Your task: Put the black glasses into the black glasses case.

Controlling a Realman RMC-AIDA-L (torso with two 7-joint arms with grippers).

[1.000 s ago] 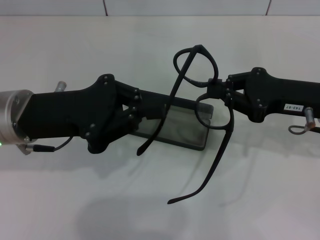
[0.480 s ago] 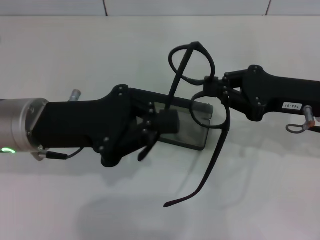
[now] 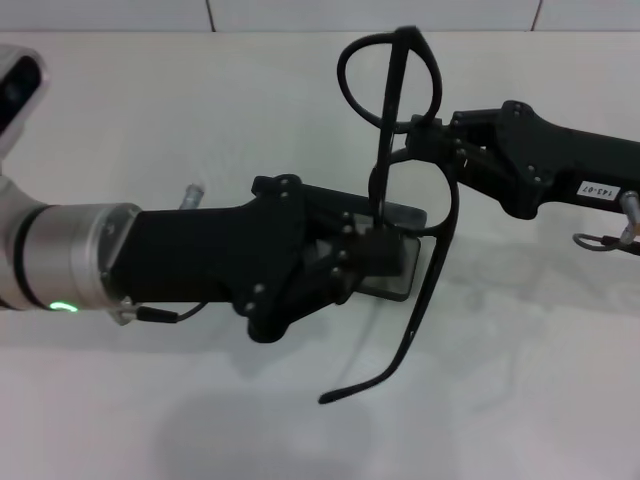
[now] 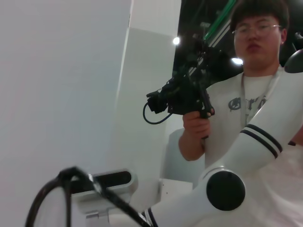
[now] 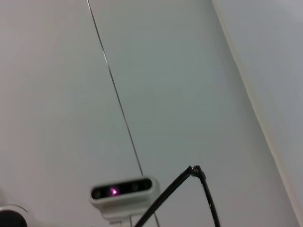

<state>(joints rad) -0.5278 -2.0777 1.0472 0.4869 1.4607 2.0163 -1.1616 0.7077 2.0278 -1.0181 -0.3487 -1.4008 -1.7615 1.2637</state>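
Note:
In the head view my right gripper (image 3: 428, 138) reaches in from the right and is shut on the bridge of the black glasses (image 3: 392, 72), holding them in the air, upright. One temple arm hangs down toward the front. The other runs almost straight down to my left gripper (image 3: 374, 248), which is shut and touches it just above the black glasses case (image 3: 404, 274). The case lies on the table and is mostly hidden under my left gripper. A thin piece of the black frame shows in the right wrist view (image 5: 204, 185).
The white table (image 3: 520, 380) stretches on all sides, with a tiled wall at the back. The left wrist view shows a person (image 4: 246, 94) holding a camera rig; my left wrist camera (image 5: 122, 189) shows in the right wrist view.
My left gripper has moved right over the case and swung one temple arm from slanting to nearly vertical. My right gripper has lifted the glasses slightly.

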